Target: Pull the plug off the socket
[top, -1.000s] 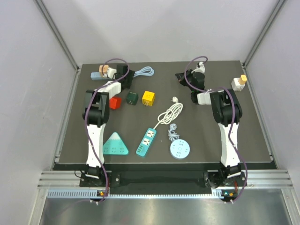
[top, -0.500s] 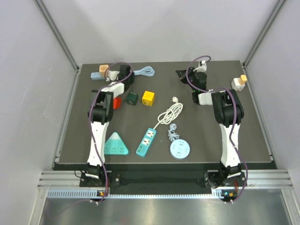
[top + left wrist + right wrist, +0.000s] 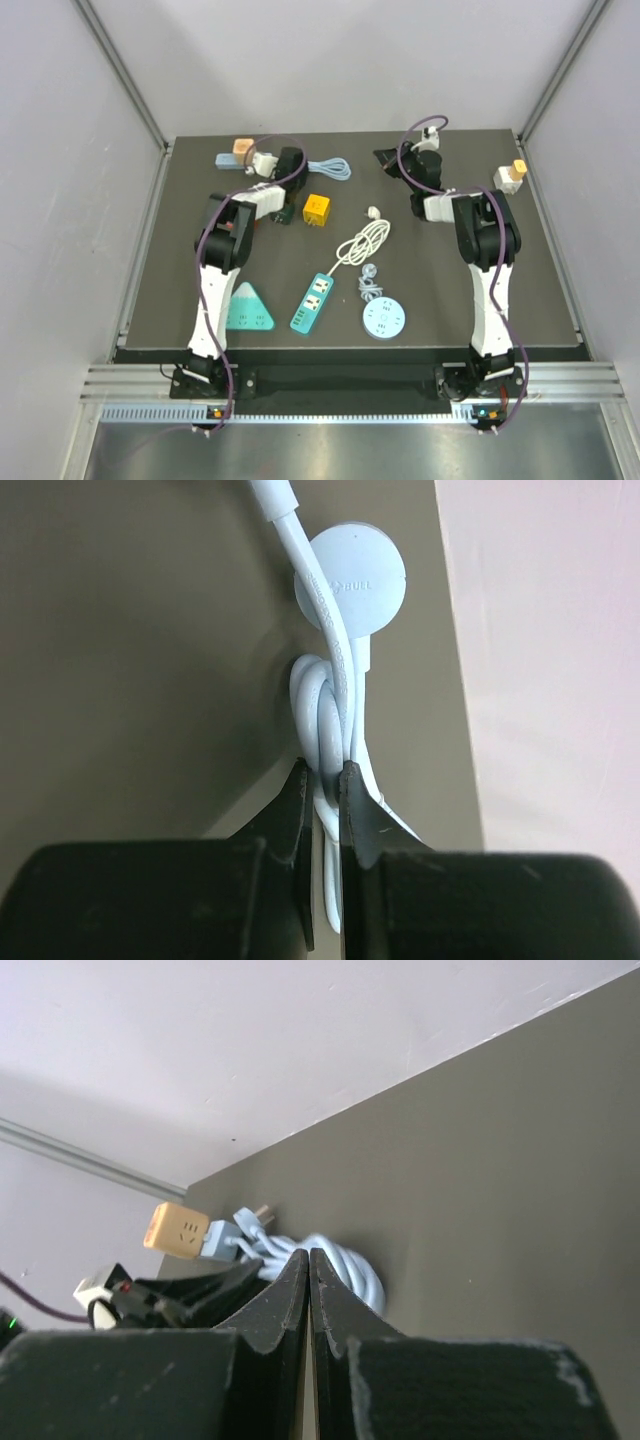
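Note:
A light blue power strip (image 3: pixel 226 160) lies at the back left of the table with an orange cube plug (image 3: pixel 241 146) on it. Its light blue cable (image 3: pixel 333 168) is coiled to the right. My left gripper (image 3: pixel 300 166) is shut on that cable bundle (image 3: pixel 330 710), just short of the round blue plug (image 3: pixel 350 575). The right gripper (image 3: pixel 386 158) hangs at the back, shut with nothing in it (image 3: pixel 308 1253). From the right wrist I see the orange cube (image 3: pixel 176 1230) and the cable coil (image 3: pixel 345 1265).
A white block with an orange plug (image 3: pixel 510 176) stands at the back right. A yellow cube (image 3: pixel 317 209), a white coiled cord (image 3: pixel 362 242), a teal strip (image 3: pixel 313 301), a round blue socket (image 3: pixel 385 320) and a teal triangular socket (image 3: pixel 248 307) lie mid-table. The back wall is close.
The left gripper closed on the blue cable and moved right, dragging the cable and the blue strip with its plug rightward. The red cube is now hidden under the left arm. The right arm barely moved.

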